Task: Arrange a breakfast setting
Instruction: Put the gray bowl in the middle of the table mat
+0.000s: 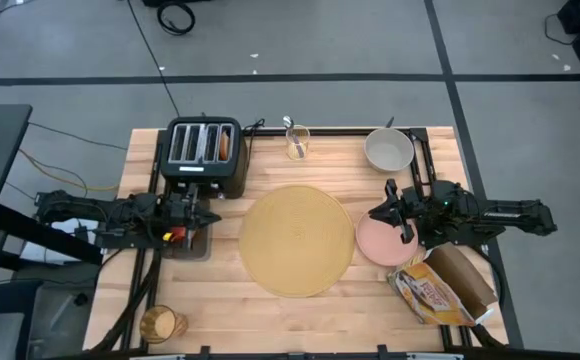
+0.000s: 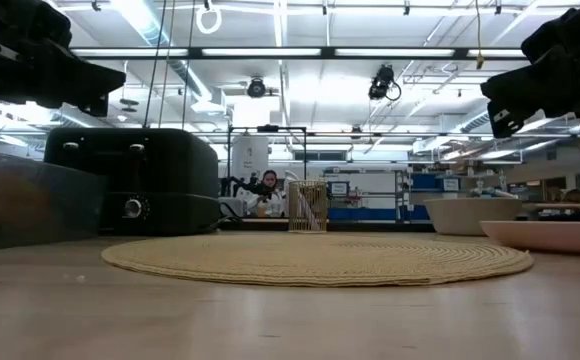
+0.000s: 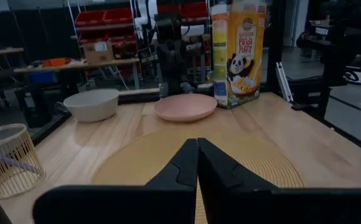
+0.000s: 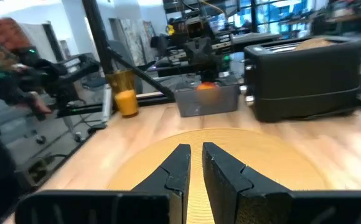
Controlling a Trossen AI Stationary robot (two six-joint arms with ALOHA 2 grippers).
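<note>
- At table centre: large round tan placemat (image 1: pixel 297 240), coiled woven fibre, flat, ridged in rings, with nothing on it.
- Just beside its right edge: small pink plate (image 1: pixel 390 245), matte, shallow, smooth-rimmed; not on the mat.
- Along the far edge: small white bowl (image 1: pixel 388 150), glossy and deep-sided, well apart from the mat; metal spoon (image 1: pixel 289 128), thin and shiny, standing upright in a see-through wire cup (image 1: pixel 297 145).
- Near the front left corner: amber glass (image 1: pixel 160 323), translucent and cylindrical, far from the mat.
- Next to the black toaster (image 1: pixel 205 150), a boxy four-slot block: grey bin (image 4: pixel 208 102) holding the red apple (image 4: pixel 208 87), round and partly hidden by the rim.
- Front right: cardboard cereal box (image 1: pixel 440 285), standing upright on the wood.
- Over the plate's mat-side edge: right gripper (image 1: pixel 378 212), fingers all but closed with only a sliver between them, gripping nothing.
- Over the grey bin: left gripper (image 1: pixel 210 216), fingers pressed tight together, empty.
- Progress, as a judgement: barely begun. Mat placed; plate, bowl, spoon, glass and apple all still to be brought to it.
- Handling, as a guess: slick bowl and rolling apple likely the fussiest pieces.
</note>
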